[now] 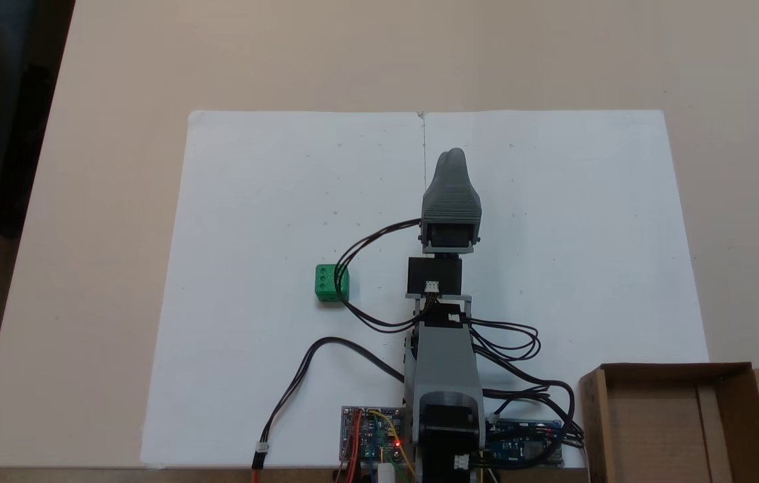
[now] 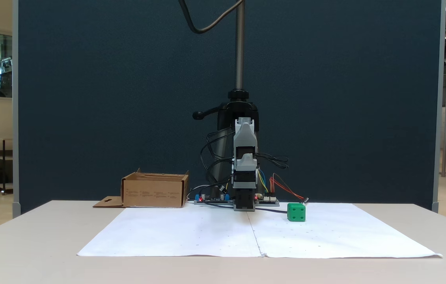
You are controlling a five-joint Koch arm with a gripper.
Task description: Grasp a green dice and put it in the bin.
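On the white paper sheet (image 2: 325,236) covering the table (image 2: 29,252), the green dice (image 2: 296,212) sits free, well apart from the arm's hand (image 1: 453,155), whose jaws overlap so I cannot tell their state, and farther back stands the cardboard bin (image 2: 155,191).

Even, soft indoor light — faint shadows, sharp focus — no glare.

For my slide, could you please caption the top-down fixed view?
Koch arm's claw rests over white paper; green dice sits left, cardboard bin lower right.
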